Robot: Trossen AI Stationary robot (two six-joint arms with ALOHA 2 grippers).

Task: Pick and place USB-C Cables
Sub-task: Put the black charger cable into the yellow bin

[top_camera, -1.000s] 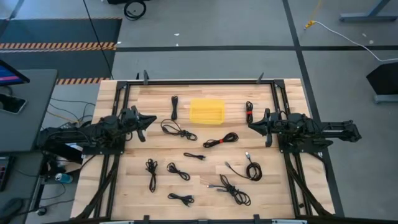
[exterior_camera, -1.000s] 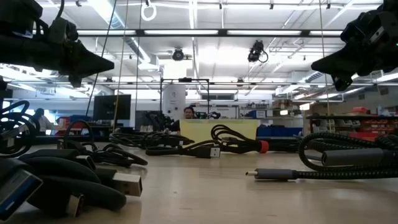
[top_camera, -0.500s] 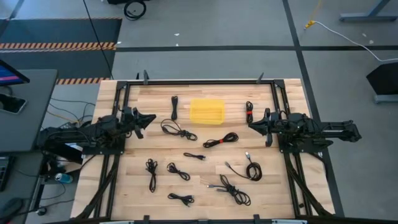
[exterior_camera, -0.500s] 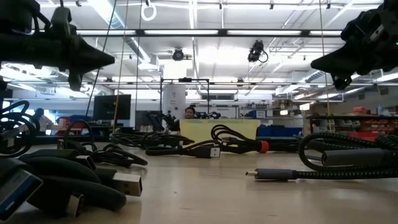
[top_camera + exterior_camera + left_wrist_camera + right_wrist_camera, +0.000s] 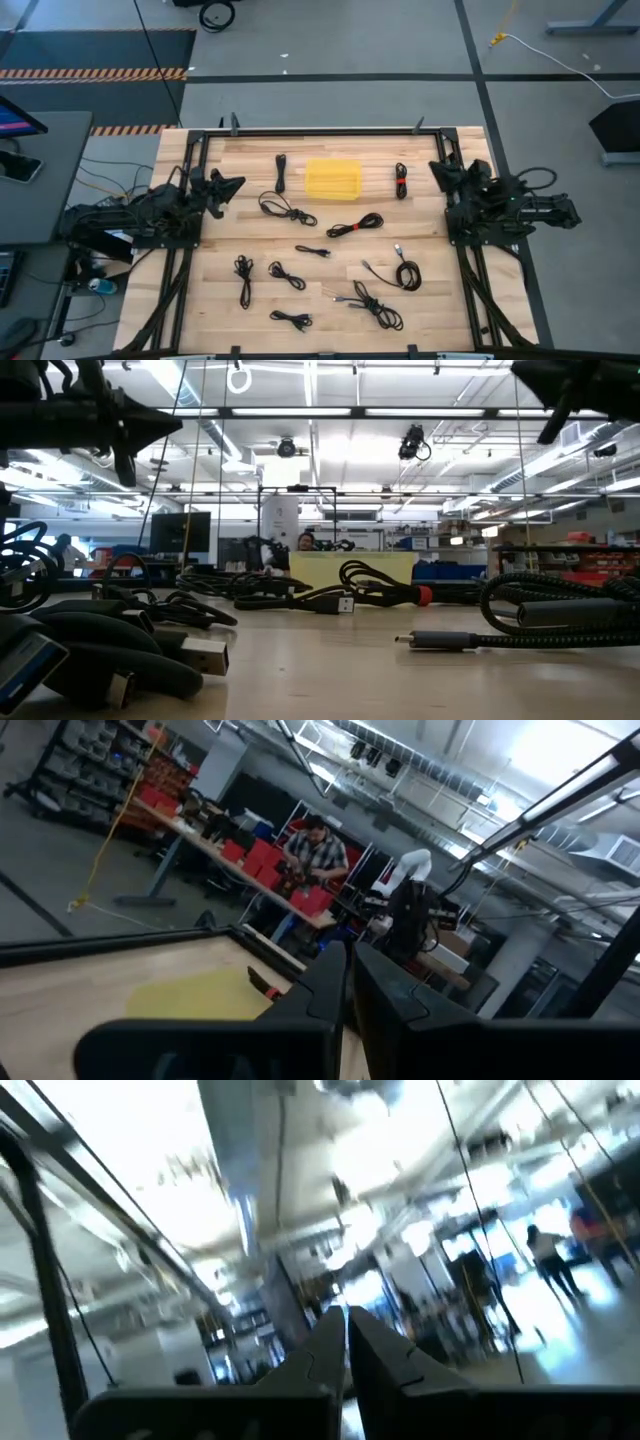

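About a dozen USB-C cables (image 5: 288, 208) lie scattered as small black coils and bundles across the wooden bench (image 5: 220, 300), most of them in front of the flat yellow tray (image 5: 333, 177) at the far middle. One straight bundle (image 5: 281, 170) sits just beside the tray on its left, and a red-banded one (image 5: 400, 180) lies on its right. Neither arm holds anything. The left gripper (image 5: 232, 186) hangs above the bench's left edge with its fingers pressed together, and the right gripper (image 5: 438, 168) is raised at the right edge, turned up toward the ceiling, its fingers likewise pressed together and empty. These cords look light and limp: a coil will likely sag, uncurl or trail a loose end when lifted, and the thin strands give little to pinch flat against the wood. The surest hold is probably across the densest part of a bundle, where several strands overlap, or on a banded section, rather than on a single plug end (image 5: 345, 603). The smooth jacket may slip, so a firm squeeze on the bunched middle seems wise.
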